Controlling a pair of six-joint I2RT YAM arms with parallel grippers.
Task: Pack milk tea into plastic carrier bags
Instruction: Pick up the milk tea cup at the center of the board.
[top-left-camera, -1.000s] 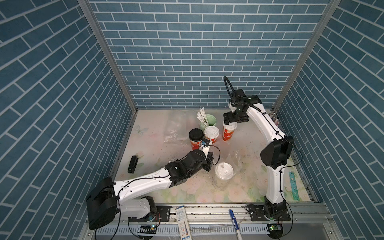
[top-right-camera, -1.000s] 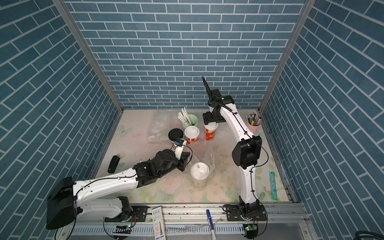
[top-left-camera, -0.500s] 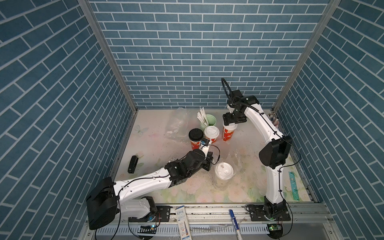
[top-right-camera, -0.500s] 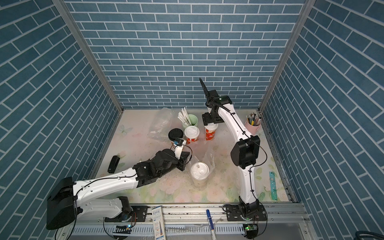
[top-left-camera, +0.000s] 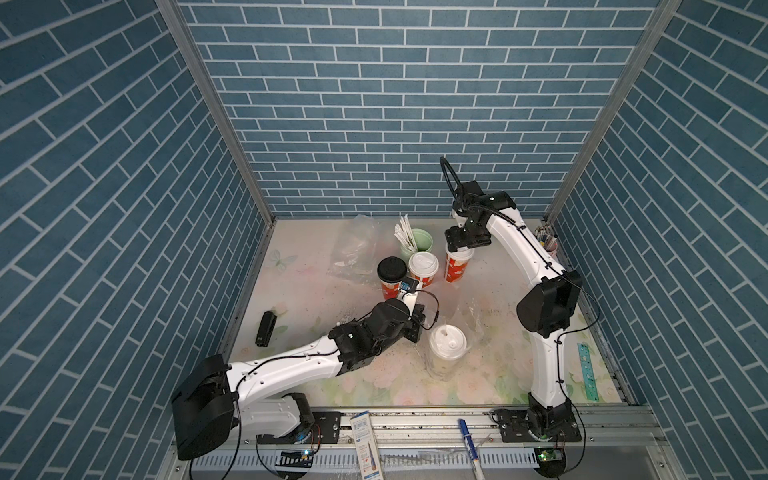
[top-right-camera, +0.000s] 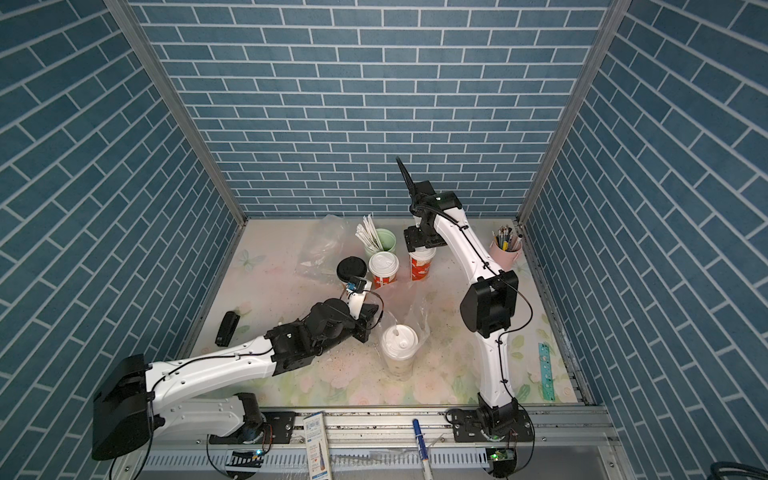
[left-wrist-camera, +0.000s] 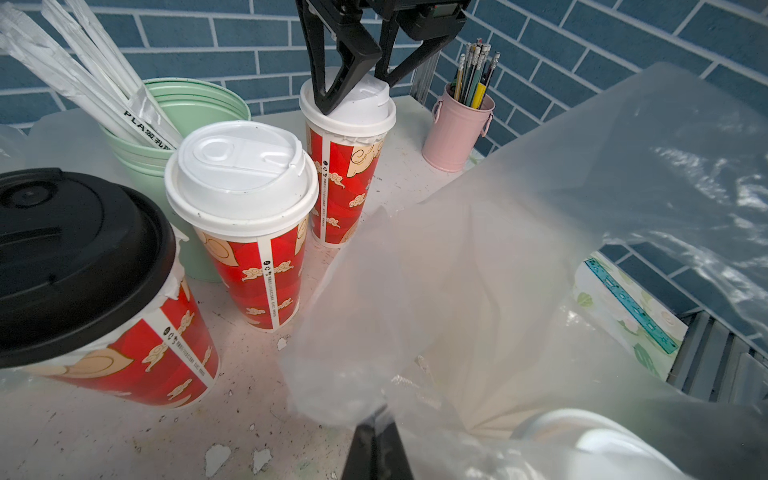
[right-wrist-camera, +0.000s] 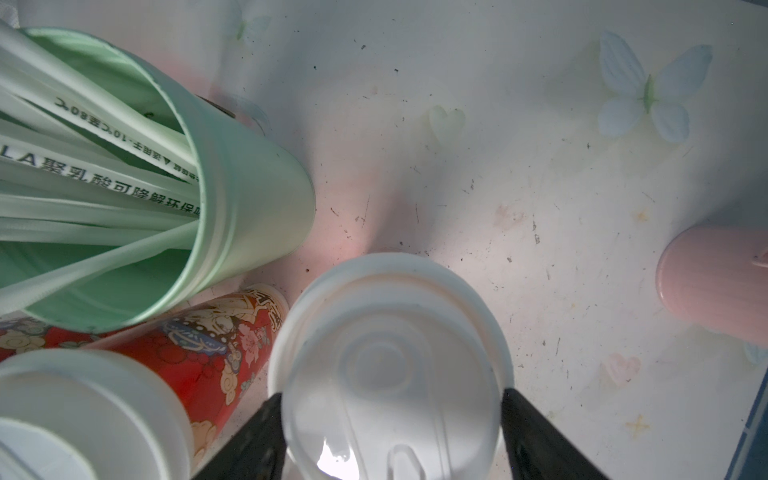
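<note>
The right gripper (top-left-camera: 459, 248) hangs upright over the orange-red cup (top-left-camera: 456, 269), which stands on the table (top-left-camera: 307, 303). Its jaws are spread wide, one on each side of the cup's white lid (right-wrist-camera: 390, 365). The fingers (right-wrist-camera: 257, 440) sit right at the lid's rim, but whether they press on it cannot be told. Just beside these jaws, on the side towards the other arm, stands the mint-green cup (top-left-camera: 419, 243) of wrapped straws. The pink cup of pens (top-right-camera: 505, 251) stands on their far side, well apart.

The left gripper (left-wrist-camera: 375, 436) is held well above the table with its jaws fully closed, pinching an edge of a clear carrier bag (left-wrist-camera: 519, 249). The film rises from the jaws and billows open. Inside that bag, right beside the jaws, stands the cream cup (top-left-camera: 446, 347) with its white lid.

Beyond the left jaws stand the black-lidded red cup (top-left-camera: 392, 269) and the white-lidded red cup (top-left-camera: 423, 266), side by side, both outside the bag. A second carrier bag (top-left-camera: 353, 249) lies crumpled past them, near the back wall.
</note>
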